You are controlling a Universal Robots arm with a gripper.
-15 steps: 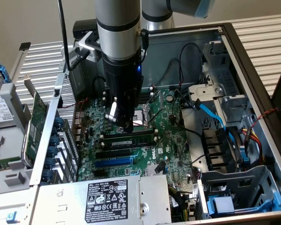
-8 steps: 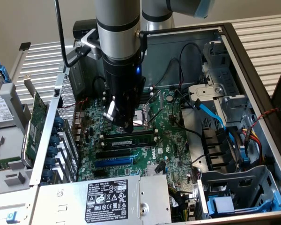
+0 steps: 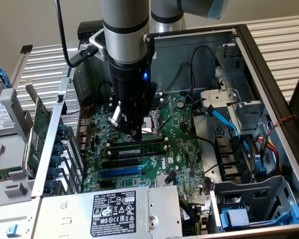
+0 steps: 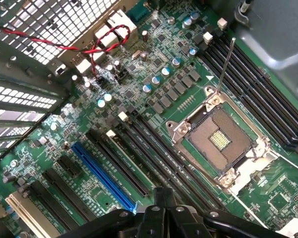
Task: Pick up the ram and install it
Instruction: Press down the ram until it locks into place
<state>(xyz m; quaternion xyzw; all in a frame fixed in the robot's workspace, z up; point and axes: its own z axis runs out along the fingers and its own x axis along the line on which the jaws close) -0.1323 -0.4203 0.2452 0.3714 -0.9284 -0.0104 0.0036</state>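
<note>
The ram (image 3: 139, 148) is a long dark green stick with a pale label strip. It stands edge-up in a black slot on the motherboard (image 3: 182, 144), level and parallel to the slots beside it. My gripper (image 3: 135, 133) hangs straight down just above the ram's middle, its fingers drawn together to a narrow tip with nothing between them. In the wrist view the gripper (image 4: 162, 198) sits over the row of black slots beside the CPU socket (image 4: 219, 139).
The open CPU socket (image 3: 152, 124) lies right behind the gripper. A blue expansion slot (image 3: 120, 172) and the power supply (image 3: 119, 211) are in front. A larger green card (image 3: 37, 129) leans outside the case at the exterior view's left. Cables (image 3: 224, 122) cross the exterior view's right side.
</note>
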